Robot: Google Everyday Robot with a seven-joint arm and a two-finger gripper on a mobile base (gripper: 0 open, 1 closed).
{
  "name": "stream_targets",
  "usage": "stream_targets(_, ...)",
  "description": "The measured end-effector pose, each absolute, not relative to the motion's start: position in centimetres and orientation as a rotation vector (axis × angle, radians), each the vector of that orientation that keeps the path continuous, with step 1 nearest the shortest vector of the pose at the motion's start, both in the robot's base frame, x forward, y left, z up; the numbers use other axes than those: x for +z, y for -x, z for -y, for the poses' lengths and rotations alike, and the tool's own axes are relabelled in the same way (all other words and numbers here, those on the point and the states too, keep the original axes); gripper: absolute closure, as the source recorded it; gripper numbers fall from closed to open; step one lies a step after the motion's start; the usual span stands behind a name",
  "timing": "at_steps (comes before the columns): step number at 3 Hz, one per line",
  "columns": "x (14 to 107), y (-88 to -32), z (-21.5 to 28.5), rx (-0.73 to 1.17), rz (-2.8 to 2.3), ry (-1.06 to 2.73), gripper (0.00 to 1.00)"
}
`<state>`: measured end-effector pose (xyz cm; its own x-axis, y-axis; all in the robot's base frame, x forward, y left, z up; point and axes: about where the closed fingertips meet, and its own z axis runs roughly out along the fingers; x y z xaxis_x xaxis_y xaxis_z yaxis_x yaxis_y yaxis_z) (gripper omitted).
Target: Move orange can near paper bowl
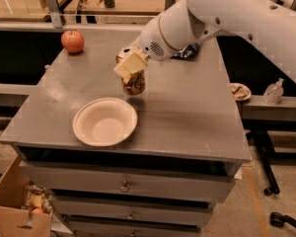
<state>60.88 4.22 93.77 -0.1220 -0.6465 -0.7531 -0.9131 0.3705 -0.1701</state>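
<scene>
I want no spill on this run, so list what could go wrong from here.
1. The pincer grips the orange can near its top, close behind the paper bowl; setting it down any nearer could catch the bowl's rim and tip the can.
2. The grip is high, so a nudge on release might topple it.

A grey metal table [187, 117] with drawers [123, 184] under its top fills the middle of the room, standing on a pale speckled floor [227, 216] marked with an orange line [251, 201]; over its middle hangs the gripper [131, 69], clasped on the orange can [134, 83]. A wooden bench [138, 1] in warm light runs behind the table. An open cardboard box [10, 201] sits at lower left, and a low ledge [276, 105] on the right bears a clear bottle [273, 92].
</scene>
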Motion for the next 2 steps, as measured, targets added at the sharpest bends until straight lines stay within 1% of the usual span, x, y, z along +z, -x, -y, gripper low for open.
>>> stream_targets(1,92.2,-60.5,-4.4,0.443,-1.865,1.360,1.00)
stream_targets(2,90.9,-60.3,-4.6,0.456,-1.872,1.359,0.98)
